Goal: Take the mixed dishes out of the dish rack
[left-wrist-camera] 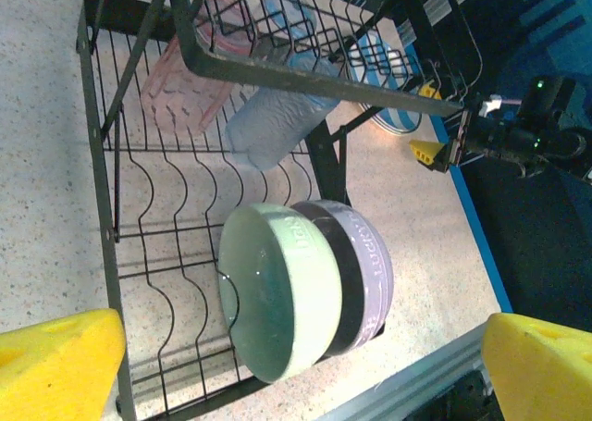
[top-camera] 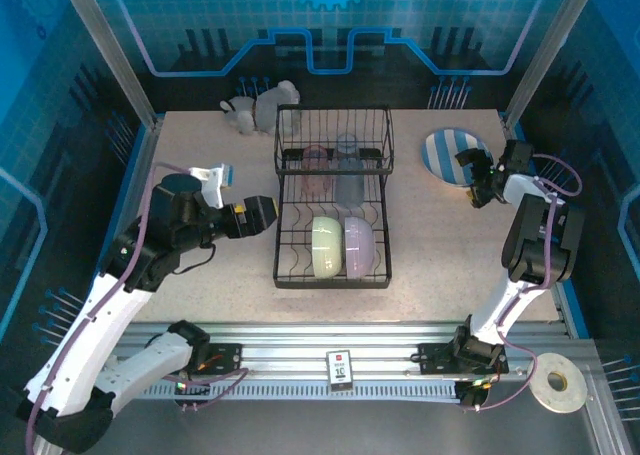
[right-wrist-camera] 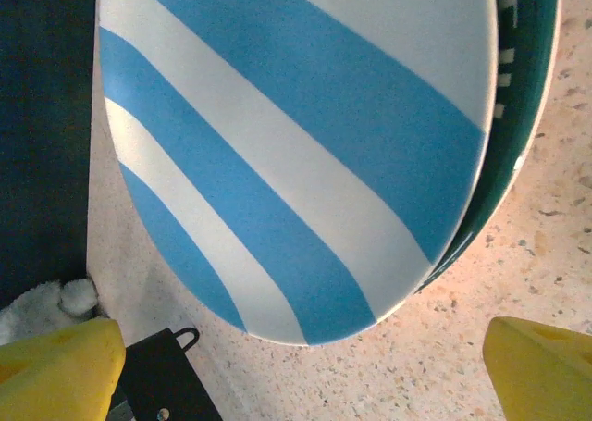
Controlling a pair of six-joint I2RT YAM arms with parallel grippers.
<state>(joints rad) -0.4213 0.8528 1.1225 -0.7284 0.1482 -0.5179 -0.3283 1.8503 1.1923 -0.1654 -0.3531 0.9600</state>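
The dish rack (top-camera: 333,200) is the big one here: black wire, rigid, parked mid-table (top-camera: 200,155). Next size down, a striped plate (top-camera: 447,155) lies on the table to the right of the rack. The right gripper (top-camera: 478,180) is just beside it, fingers spread all the way and holding nothing.

In the rack's lower slots the pale green bowl (left-wrist-camera: 277,296) and lavender bowl (left-wrist-camera: 365,273) stand on edge, touching each other. They look hard and glazed, so I'd guess slippery, chippable and a bit heavy. I'd pinch the top rim. The left gripper (left-wrist-camera: 296,365) faces them, wide open and empty.

Smallest are the pink tumbler (left-wrist-camera: 190,69) and blue-grey tumbler (left-wrist-camera: 277,116) on the lower tier. They look like light plastic, so I'd take them across the body.
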